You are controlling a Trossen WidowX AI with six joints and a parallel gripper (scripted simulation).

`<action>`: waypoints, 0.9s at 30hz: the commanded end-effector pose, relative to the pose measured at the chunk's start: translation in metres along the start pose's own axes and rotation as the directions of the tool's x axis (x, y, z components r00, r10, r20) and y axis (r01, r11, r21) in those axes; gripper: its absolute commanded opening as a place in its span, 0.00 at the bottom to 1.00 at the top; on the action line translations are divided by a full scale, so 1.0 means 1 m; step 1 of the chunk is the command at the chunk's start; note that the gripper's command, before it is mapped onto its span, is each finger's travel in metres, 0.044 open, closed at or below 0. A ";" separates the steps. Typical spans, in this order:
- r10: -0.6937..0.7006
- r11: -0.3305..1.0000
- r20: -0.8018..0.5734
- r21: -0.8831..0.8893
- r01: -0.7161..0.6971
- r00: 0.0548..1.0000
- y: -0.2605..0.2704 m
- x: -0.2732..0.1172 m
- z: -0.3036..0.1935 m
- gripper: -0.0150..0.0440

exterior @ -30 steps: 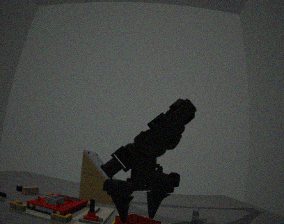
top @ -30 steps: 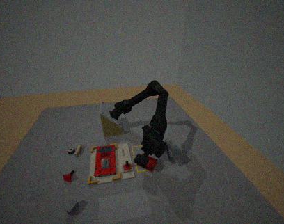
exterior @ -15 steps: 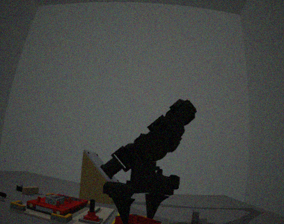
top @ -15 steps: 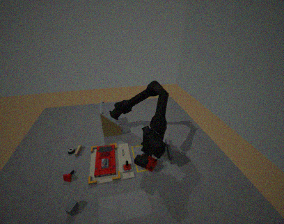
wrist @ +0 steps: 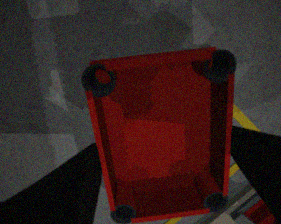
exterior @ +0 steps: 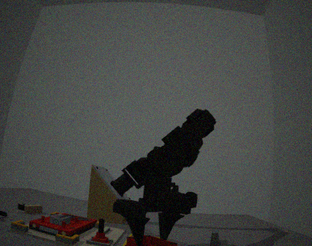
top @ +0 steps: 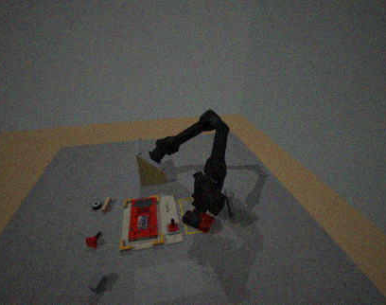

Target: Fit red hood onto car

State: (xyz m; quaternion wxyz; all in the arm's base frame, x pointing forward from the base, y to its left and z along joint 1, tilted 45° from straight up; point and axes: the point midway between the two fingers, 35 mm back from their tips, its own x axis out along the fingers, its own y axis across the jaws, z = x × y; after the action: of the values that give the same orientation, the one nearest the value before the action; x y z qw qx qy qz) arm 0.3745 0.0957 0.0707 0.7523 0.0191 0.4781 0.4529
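The red hood (top: pixel 206 224) (exterior: pixel 157 241) (wrist: pixel 153 150) is low at the table, by the yellow outline (top: pixel 181 211) (wrist: pixel 245 118). Its hollow side, with a dark boss in each corner, faces the wrist camera. My gripper (top: pixel 205 221) (exterior: pixel 152 241) (wrist: pixel 163 142) is shut on the hood, one finger at each long side wall. Whether the hood touches the table is hidden. The red chassis (top: pixel 151 229) (exterior: pixel 73 228) sits in the pale jig (top: pixel 166 213) (exterior: pixel 116 234) with its grey engine block (top: pixel 142 223) (exterior: pixel 60 218) in place. The pegs are too small to make out.
A red piece with a black post (top: pixel 173 227) (exterior: pixel 101 237) stands on the jig between chassis and hood. A tan wedge (top: pixel 150 176) (exterior: pixel 100 202) stands behind. A black wheel (top: pixel 96 206), a tan block (top: pixel 106 205) and a red part (top: pixel 91 242) lie left.
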 end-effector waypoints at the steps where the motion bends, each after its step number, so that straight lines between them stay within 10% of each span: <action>1: -0.001 1.000 0.001 -0.002 0.001 1.000 0.000 -0.003 0.000 0.44; 6: -0.001 1.000 0.001 -0.002 0.001 1.000 0.000 -0.010 0.000 0.25; 27: -0.002 1.000 -0.001 -0.002 0.002 1.000 0.000 -0.055 0.000 0.25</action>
State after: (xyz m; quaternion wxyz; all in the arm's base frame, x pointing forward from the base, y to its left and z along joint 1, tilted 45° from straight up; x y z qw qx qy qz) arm 0.3672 0.0634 0.1004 0.7487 0.0194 0.4837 0.4529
